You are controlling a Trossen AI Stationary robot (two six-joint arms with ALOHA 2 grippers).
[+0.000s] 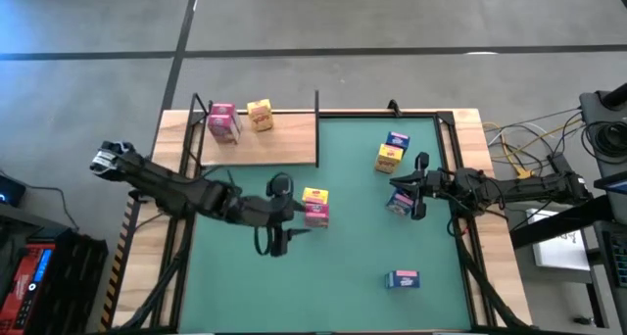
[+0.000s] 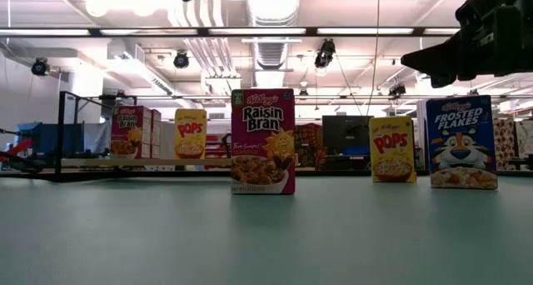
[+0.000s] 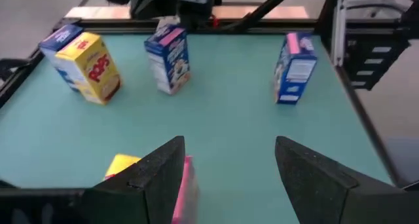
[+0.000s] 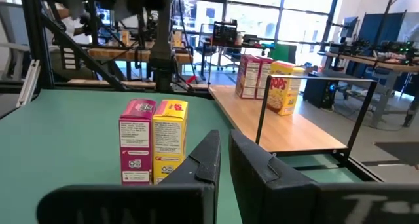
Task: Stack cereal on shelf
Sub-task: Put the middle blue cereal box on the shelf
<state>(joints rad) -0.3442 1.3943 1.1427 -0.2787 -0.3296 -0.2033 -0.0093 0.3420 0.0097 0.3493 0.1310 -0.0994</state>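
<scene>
Two cereal boxes, a pink one [image 1: 223, 121] and a yellow one [image 1: 260, 114], already stood on the shelf [image 1: 284, 144] at the far left of the table; six more waited on the green mat [image 1: 343, 266], so most of the stacking seemed left. The left gripper [image 1: 291, 233] hovered partly open and empty just beside the central pink-and-yellow pair [image 1: 314, 206]. The right gripper [image 1: 409, 189] hung with fingers nearly together by a blue box [image 1: 400, 204], apparently gripping nothing.

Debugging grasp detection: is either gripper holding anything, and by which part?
Nothing is held. The left gripper is open beside the pink and yellow cereal boxes; the right gripper has nothing between its fingers.
</scene>
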